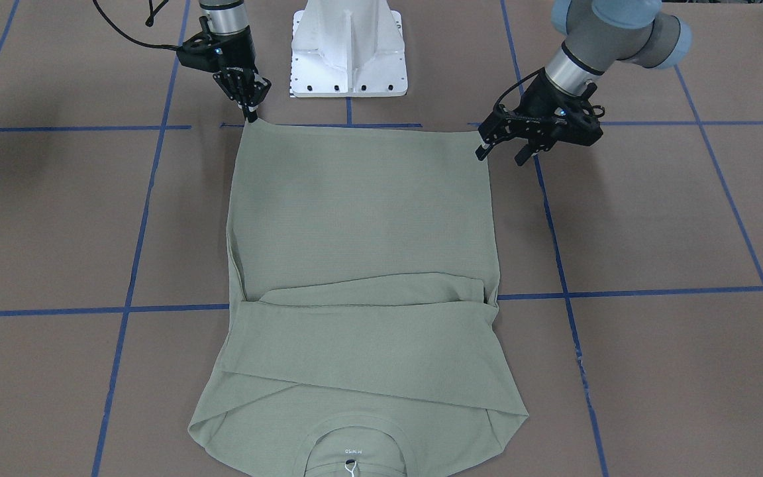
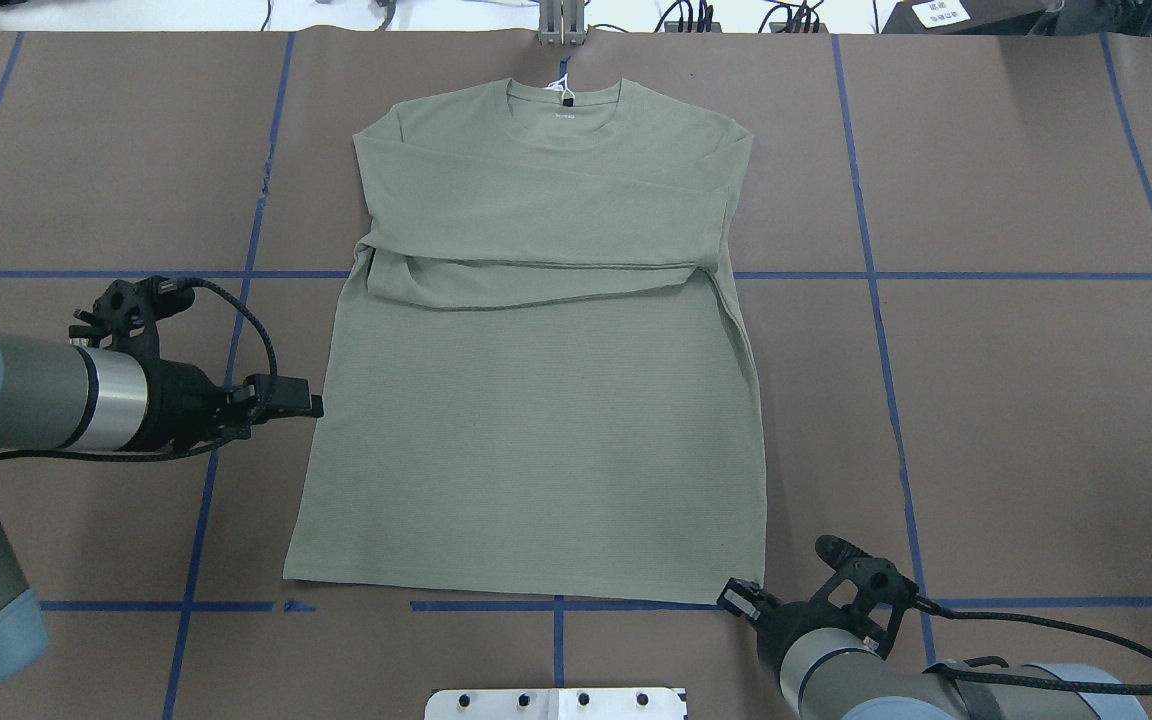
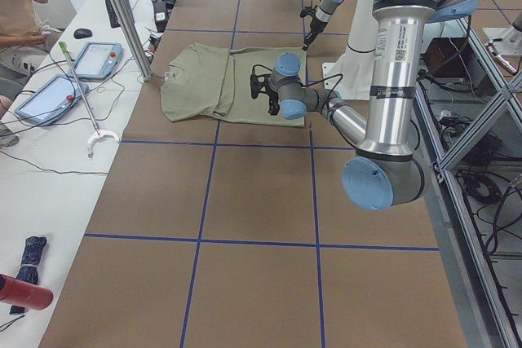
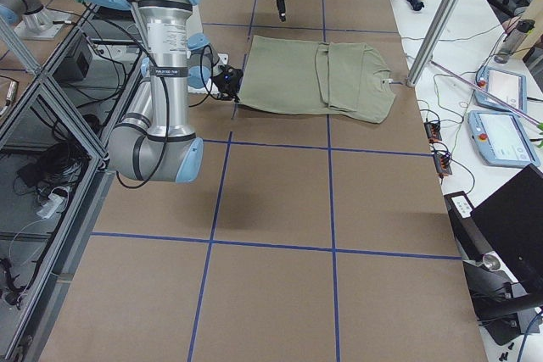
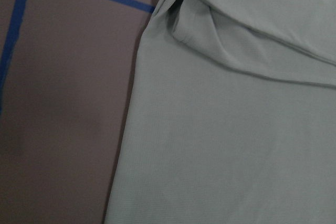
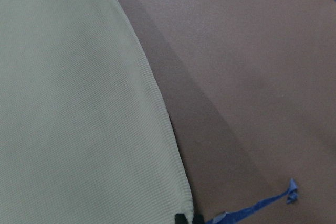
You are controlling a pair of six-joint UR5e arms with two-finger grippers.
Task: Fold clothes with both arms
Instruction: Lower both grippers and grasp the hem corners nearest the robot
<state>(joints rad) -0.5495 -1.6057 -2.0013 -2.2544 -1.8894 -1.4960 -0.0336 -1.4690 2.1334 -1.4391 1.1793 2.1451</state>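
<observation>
The pale sage-green shirt [image 1: 361, 212] lies flat on the brown table, neckline away from the robot, with both sleeves folded across the chest [image 2: 546, 215]. My right gripper [image 1: 250, 114] points down at the hem's corner on my right; its fingers are closed to a point on that corner [image 2: 736, 597]. The right wrist view shows the black fingertips [image 6: 181, 217] at the shirt's edge [image 6: 68, 103]. My left gripper [image 1: 502, 155] is open and empty, just outside the shirt's edge on my left [image 2: 316, 405], apart from the cloth. The left wrist view shows the shirt [image 5: 236, 129] and the taped table beside it.
The white pedestal base [image 1: 348, 53] stands behind the hem. Blue tape lines [image 2: 876, 275] grid the table. A metal post [image 2: 561, 25] stands just past the neckline. Tablets [image 3: 90, 59] and a person are at the side table beyond it.
</observation>
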